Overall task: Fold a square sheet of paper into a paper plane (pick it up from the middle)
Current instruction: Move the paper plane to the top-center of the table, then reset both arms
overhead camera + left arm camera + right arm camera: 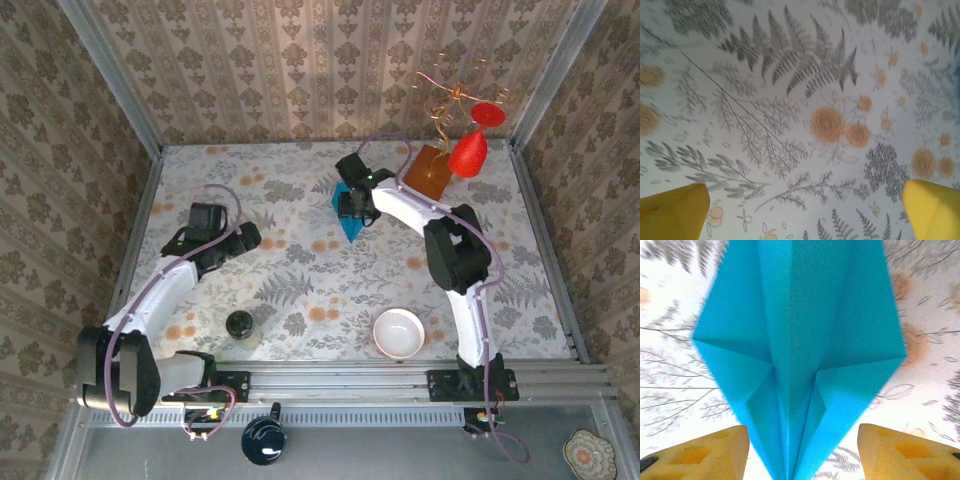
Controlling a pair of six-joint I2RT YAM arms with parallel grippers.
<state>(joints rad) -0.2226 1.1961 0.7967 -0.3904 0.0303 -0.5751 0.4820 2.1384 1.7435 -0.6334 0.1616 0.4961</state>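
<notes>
The paper plane (351, 231) lies flat on the floral table (300, 290), in the far half and a little right of the middle. It is nearer the far edge than the near one, and its sharp tip points toward the near edge. In the right wrist view the plane (800, 340) is a teal-blue kite shape with a centre crease and two folded flaps meeting along it.

The right gripper (353, 210) hangs over the plane with its jaws apart. Its yellow fingers (695, 455) stand on either side of the narrow end, and the right one is clear of the paper. The left gripper (245, 237) is toward the left edge, well apart from the plane. Its jaws are spread wide over bare cloth, with the fingertips (670, 212) at the bottom corners of its view.

An orange-brown board (428, 170) and a red glass-shaped ornament (467, 152) stand near the far right corner. A white bowl (398, 332) and a dark jar (240, 325) sit near the near edge.
</notes>
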